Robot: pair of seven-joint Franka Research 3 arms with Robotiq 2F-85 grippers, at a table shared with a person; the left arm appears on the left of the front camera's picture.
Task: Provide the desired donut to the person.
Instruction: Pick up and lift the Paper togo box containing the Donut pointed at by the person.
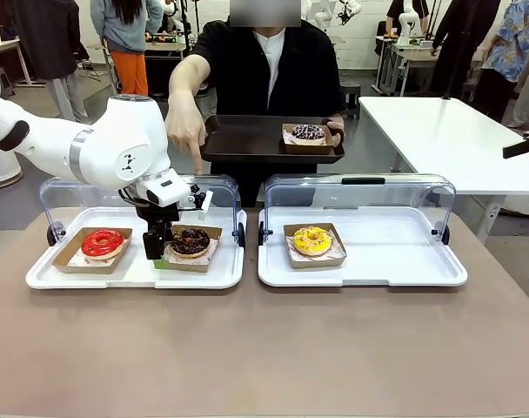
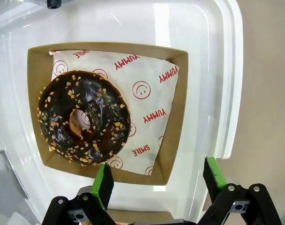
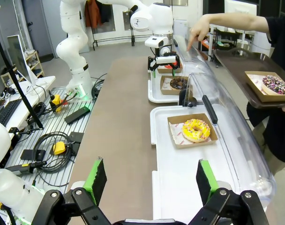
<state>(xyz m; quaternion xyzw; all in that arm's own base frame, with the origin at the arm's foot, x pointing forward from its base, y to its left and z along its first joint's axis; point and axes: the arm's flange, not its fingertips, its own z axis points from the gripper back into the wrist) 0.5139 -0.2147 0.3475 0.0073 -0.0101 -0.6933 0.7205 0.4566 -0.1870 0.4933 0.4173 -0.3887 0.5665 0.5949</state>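
Your left gripper (image 2: 157,171) hangs, jaws spread, just beside the chocolate donut (image 2: 84,117); the right gripper (image 3: 150,168) has its jaws spread too.

Left tray (image 1: 47,275), right tray (image 1: 386,263), on brown table (image 1: 273,348)

Left tray (image 1: 134,277), white: red donut (image 1: 103,243); dark-brown donut (image 1: 190,240) with tan crumbs. Right tray (image 1: 395,266), white: yellow donut (image 1: 312,239). Far serving tray (image 1: 243,139), dark brown: sprinkled donut (image 1: 309,132), dark with pale flecks.

The person's hand (image 1: 187,132) points down at the chocolate donut (image 1: 191,240) beside the left end effector (image 1: 157,257).
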